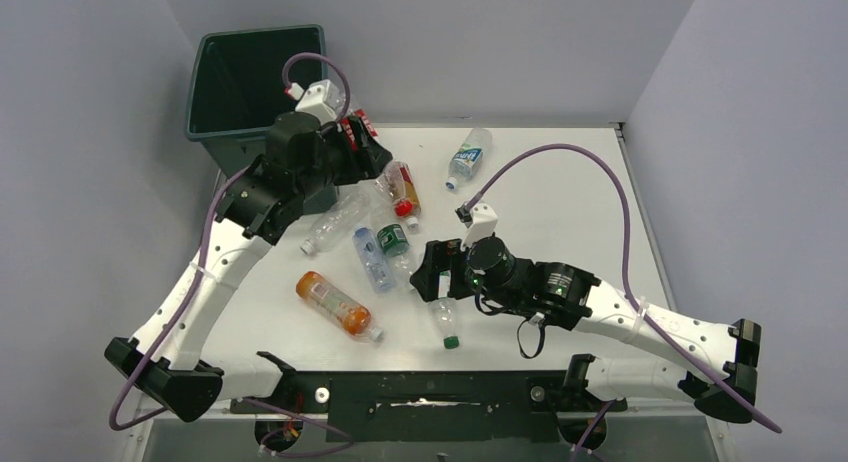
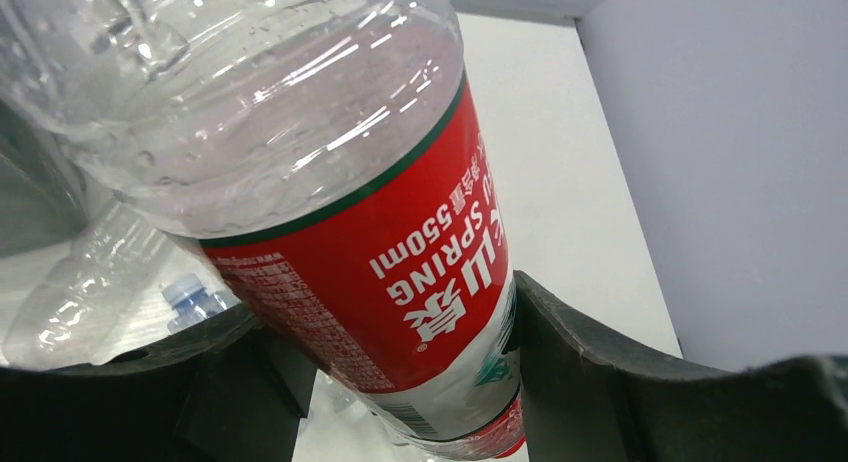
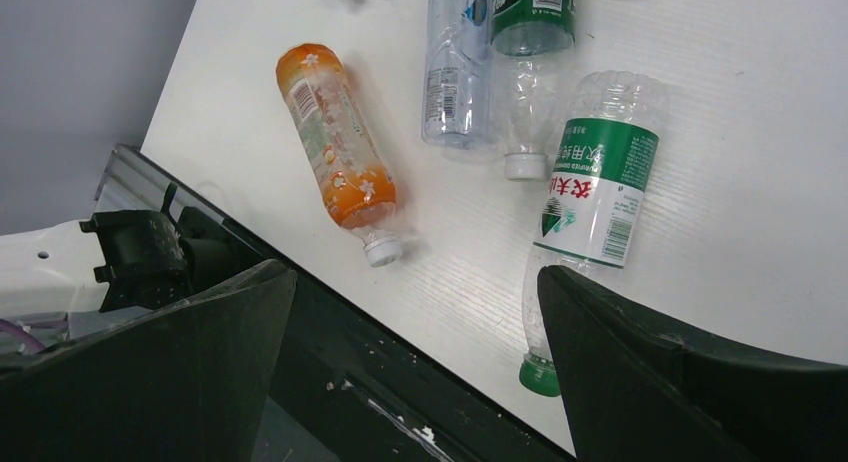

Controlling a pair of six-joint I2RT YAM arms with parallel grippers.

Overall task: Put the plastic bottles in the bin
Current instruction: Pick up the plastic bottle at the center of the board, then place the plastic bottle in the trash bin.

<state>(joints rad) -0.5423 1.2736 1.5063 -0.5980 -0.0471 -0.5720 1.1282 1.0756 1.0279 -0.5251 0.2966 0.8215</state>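
Your left claw (image 2: 398, 354) is clamped on the red-labelled bottle (image 2: 400, 252), just beside the bin (image 1: 203, 87) at eleven o'clock. Carry it well over the rim before you release. Your right claw (image 3: 415, 275) gapes wide above the green-labelled bottle (image 3: 592, 192), near six o'clock.

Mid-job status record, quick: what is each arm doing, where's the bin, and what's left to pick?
left gripper: jaws shut on the red-label bottle, held beside the bin, not yet over its opening
right gripper: jaws open, empty, above the green-cap bottle
bin: upright at far left; inside too dark to read
orange bottle: lying near the arm bases
blue-label bottle: lying alone at the far side
other bottles: several lying clustered between the arms
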